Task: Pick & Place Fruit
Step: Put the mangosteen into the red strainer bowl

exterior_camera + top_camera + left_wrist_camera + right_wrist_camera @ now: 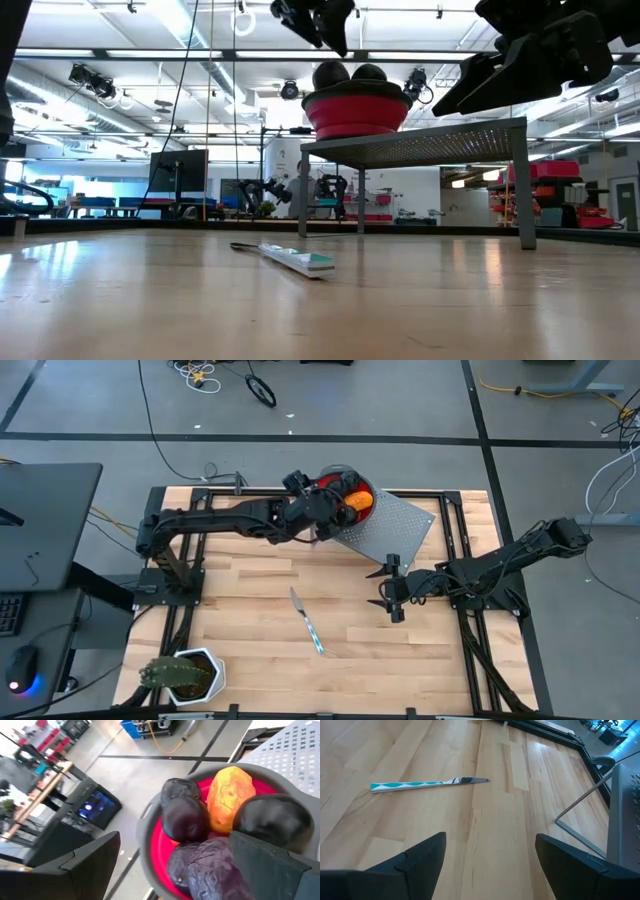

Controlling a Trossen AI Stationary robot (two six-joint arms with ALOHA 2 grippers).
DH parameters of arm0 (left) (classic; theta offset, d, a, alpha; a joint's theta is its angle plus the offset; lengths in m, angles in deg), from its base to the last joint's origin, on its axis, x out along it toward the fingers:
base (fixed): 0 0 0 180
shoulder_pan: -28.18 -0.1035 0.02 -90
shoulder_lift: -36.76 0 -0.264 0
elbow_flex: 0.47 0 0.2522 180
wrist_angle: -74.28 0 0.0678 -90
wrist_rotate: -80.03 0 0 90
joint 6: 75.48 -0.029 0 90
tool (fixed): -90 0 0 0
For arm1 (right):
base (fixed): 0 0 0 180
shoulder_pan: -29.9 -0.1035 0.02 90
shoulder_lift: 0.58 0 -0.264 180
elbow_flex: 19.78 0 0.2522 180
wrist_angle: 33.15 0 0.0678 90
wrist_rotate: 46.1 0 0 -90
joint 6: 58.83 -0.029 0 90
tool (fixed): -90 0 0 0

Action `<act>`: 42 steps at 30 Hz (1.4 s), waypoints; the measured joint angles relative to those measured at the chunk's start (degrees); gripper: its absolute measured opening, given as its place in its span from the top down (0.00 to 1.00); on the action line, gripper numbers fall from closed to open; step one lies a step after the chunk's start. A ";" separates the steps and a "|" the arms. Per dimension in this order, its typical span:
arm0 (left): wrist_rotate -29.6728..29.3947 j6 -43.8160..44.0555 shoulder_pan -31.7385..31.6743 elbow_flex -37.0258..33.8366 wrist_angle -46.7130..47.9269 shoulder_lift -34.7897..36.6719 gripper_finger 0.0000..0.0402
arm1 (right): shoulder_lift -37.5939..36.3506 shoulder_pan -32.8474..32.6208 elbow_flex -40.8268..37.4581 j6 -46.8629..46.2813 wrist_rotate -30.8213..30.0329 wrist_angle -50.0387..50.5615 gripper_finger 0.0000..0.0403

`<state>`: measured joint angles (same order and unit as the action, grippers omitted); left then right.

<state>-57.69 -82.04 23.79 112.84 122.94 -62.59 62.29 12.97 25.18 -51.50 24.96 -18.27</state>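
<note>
A grey bowl with a red inside (145, 835) stands on a raised perforated metal stand (395, 530) at the table's far middle. It holds an orange fruit (229, 797) and several dark purple fruits (185, 817); in the low view two dark ones (332, 75) top the bowl (357, 110). My left gripper (325, 505) hangs open just above the bowl's left side (315, 20), its fingers standing apart over the fruit (172, 870). Off to the right of the table's middle, my right gripper (390, 588) waits open above bare wood (490, 855).
A silver-and-teal knife (308, 620) lies flat on the wood near the table's middle, in front of my right gripper (427, 784). A spiky green plant in a white pot (185, 675) stands at the near left corner. The stand's legs (580, 802) reach down to the table.
</note>
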 joint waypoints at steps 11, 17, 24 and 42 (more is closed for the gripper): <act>-3.51 16.10 3.73 3.48 20.95 2.63 0.07 | 0.00 0.00 0.00 -0.46 0.02 0.44 0.21; -0.46 22.69 4.35 3.31 27.60 1.22 0.13 | 0.00 0.02 0.00 -0.46 0.02 -0.09 0.21; -1.55 19.52 3.72 3.33 24.28 -1.18 0.19 | 0.00 0.01 0.00 -0.46 0.02 -0.16 0.21; 0.20 16.58 1.41 3.32 19.72 -1.92 0.24 | 0.00 0.00 0.00 -0.46 0.02 -0.07 0.21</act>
<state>-57.49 -65.46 25.20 116.16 142.66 -64.51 62.29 12.97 25.18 -51.96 24.98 -18.33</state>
